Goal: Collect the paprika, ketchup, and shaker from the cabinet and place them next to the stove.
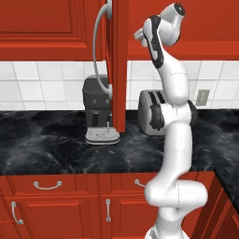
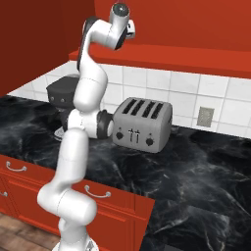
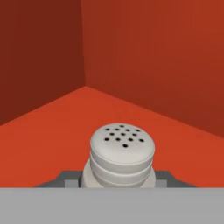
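Observation:
The shaker (image 3: 122,151), a light grey cylinder with a domed, perforated top, stands upright on the red floor of the cabinet (image 3: 48,131), near its back corner. My gripper (image 3: 117,178) is shut on the shaker, with a dark fingertip (image 3: 70,178) against each side of its base. In the left base view the hand (image 1: 141,35) reaches up into the cabinet just right of the open door (image 1: 119,65). The right base view shows the hand (image 2: 129,27) at the cabinet's lower edge (image 2: 171,55). The paprika, ketchup and stove are out of view.
On the black marble counter (image 1: 51,144) stand a dark coffee machine (image 1: 98,109) and a silver toaster (image 2: 142,125), below the arm. The open door's long curved handle (image 1: 99,51) hangs left of the arm. Red drawers (image 1: 46,186) run under the counter.

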You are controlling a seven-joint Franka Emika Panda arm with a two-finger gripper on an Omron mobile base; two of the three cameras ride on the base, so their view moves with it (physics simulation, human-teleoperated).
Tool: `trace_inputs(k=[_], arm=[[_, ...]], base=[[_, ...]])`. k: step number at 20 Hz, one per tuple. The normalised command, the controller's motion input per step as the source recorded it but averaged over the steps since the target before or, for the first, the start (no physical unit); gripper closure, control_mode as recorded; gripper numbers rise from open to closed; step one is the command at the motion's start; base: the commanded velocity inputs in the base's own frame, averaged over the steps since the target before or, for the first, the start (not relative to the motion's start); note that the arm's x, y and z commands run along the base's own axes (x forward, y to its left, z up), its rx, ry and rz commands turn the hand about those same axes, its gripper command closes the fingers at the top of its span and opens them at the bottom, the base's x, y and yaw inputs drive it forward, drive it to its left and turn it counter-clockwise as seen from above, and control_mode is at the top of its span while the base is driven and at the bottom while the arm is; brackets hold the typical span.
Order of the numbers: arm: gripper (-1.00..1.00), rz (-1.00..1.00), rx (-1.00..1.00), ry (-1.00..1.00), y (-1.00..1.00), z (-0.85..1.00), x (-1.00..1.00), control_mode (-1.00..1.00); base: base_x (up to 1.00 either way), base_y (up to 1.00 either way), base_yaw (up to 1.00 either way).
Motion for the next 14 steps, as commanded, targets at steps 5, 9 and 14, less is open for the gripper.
trace_inputs(k=[5, 9, 14], arm=[[1.0, 0.0, 0.0, -0.09, 0.0, -0.41, -0.95, -1.0], [1.0, 0.0, 0.0, -0.12, 0.0, -0.52, -1.0, -1.0], [1.0, 0.0, 0.0, -0.22, 0.0, -0.78, -1.0, -1.0]], base=[[0.0, 0.0, 0.0], [0.0, 0.0, 0.0], [0.0, 0.0, 0.0]])
